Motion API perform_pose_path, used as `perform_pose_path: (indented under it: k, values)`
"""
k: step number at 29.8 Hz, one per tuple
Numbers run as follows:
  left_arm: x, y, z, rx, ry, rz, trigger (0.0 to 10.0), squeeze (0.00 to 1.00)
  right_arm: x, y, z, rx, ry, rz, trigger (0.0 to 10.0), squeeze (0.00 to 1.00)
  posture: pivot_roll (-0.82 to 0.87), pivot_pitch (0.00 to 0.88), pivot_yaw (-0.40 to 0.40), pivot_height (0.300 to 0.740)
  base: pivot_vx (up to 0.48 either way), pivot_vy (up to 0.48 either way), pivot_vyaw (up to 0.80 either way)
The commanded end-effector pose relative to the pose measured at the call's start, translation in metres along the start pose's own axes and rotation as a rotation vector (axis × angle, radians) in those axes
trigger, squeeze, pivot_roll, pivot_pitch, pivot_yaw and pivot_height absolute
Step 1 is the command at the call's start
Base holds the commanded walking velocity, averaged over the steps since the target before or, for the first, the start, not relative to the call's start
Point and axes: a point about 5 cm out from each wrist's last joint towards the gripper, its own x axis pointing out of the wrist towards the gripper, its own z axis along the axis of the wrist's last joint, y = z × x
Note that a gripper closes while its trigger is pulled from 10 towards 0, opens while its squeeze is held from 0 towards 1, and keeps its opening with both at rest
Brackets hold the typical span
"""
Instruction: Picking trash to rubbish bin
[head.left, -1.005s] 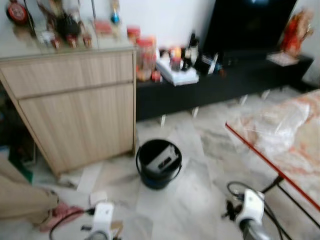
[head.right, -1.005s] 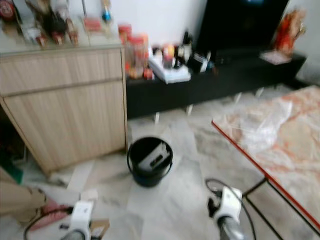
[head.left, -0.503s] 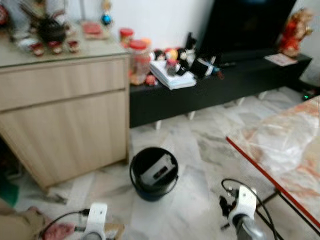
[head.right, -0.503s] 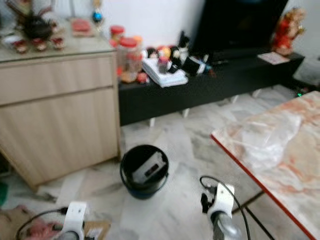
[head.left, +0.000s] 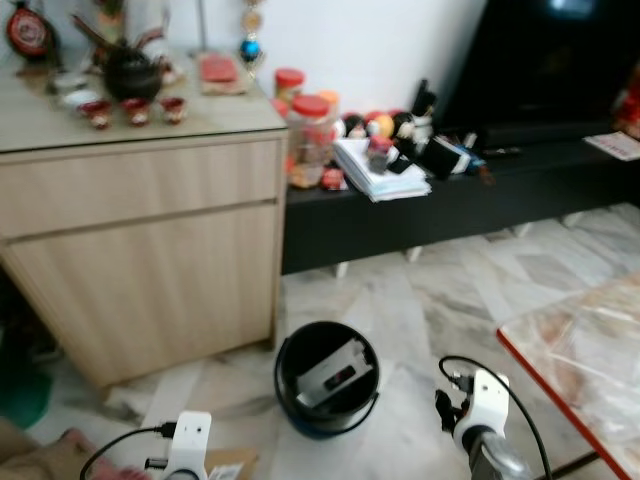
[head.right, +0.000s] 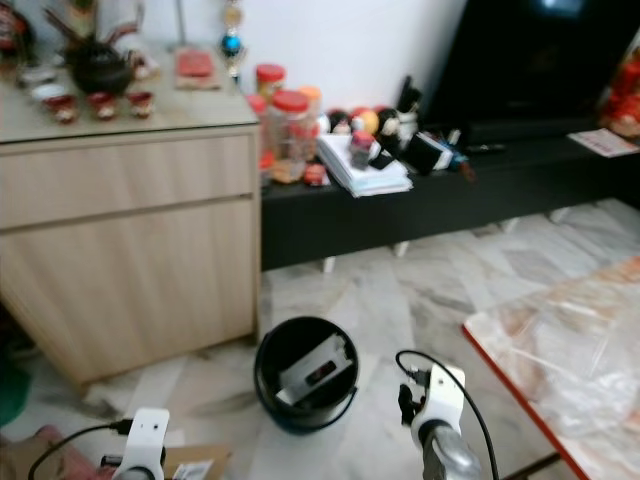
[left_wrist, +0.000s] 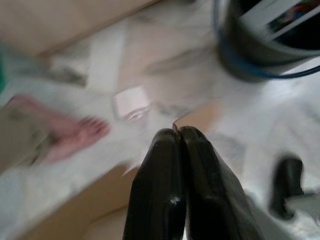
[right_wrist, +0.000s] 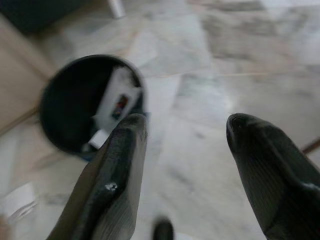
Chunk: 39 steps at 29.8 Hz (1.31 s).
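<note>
A black rubbish bin (head.left: 284, 362) stands on the marble floor in front of the wooden cabinet, with a white box (head.left: 337, 372) lying in it. My left gripper (left_wrist: 177, 131) is low on the left, shut on the edge of a brown cardboard piece (left_wrist: 75, 210); that cardboard (head.left: 228, 464) also shows beside my left wrist. A small white scrap (left_wrist: 131, 102) lies on the floor beyond it. My right gripper (right_wrist: 187, 122) hangs open over bare floor just right of the bin (right_wrist: 60, 115), nothing between its fingers.
A light wooden cabinet (head.left: 150, 250) is at the back left. A low black TV bench (head.left: 450, 195) holds jars and books. A red-edged table (head.left: 590, 365) under clear plastic juts in at the right. A person's bare foot (left_wrist: 75, 132) rests on the floor at the left.
The whole view has swung, so the table now sits further right and the bin lower in the picture. Both arms keep their places; the left gripper still holds the cardboard.
</note>
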Motion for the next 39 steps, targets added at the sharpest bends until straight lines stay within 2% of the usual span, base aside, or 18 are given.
perform_pose_path:
  k: [1,20,27,31,35,37,39]
  values:
    - [0.001,-0.008,0.005,0.003,-0.015,-0.023,10.0,0.0,-0.001,-0.01,0.005,-0.001,-0.01,-0.027,10.0,0.0,0.2,0.0,-0.132,0.74,0.465,0.0,0.0]
    - [0.001,-0.009,0.006,0.006,-0.02,-0.031,10.0,0.0,0.0,-0.005,0.003,-0.025,-0.001,0.011,10.0,0.0,0.2,0.0,-0.133,0.74,0.456,0.0,0.0]
    - [0.001,-0.01,0.008,0.021,-0.034,-0.041,10.0,0.0,0.001,0.001,0.007,-0.068,-0.018,0.061,10.0,0.0,0.2,0.0,-0.133,0.74,0.436,0.0,0.0]
    - [0.003,-0.014,0.024,0.052,-0.096,-0.059,10.0,0.0,0.002,0.005,0.014,-0.099,-0.044,0.099,10.0,0.0,0.2,0.0,-0.133,0.74,0.077,0.0,0.0]
    - [0.006,-0.014,0.049,0.068,-0.188,-0.053,10.0,0.0,0.004,0.009,0.023,-0.12,-0.081,0.137,10.0,0.0,0.2,0.0,-0.136,0.74,0.0,0.0,0.0]
    - [0.007,-0.015,0.063,0.095,-0.245,-0.057,10.0,0.0,0.005,0.011,0.029,-0.13,-0.101,0.148,10.0,0.0,0.2,0.0,-0.136,0.74,0.0,0.0,0.0]
    - [0.007,-0.018,0.089,0.142,-0.343,-0.071,10.0,0.0,0.006,0.014,0.039,-0.136,-0.139,0.163,10.0,0.0,0.2,0.0,-0.136,0.74,0.0,0.0,0.0]
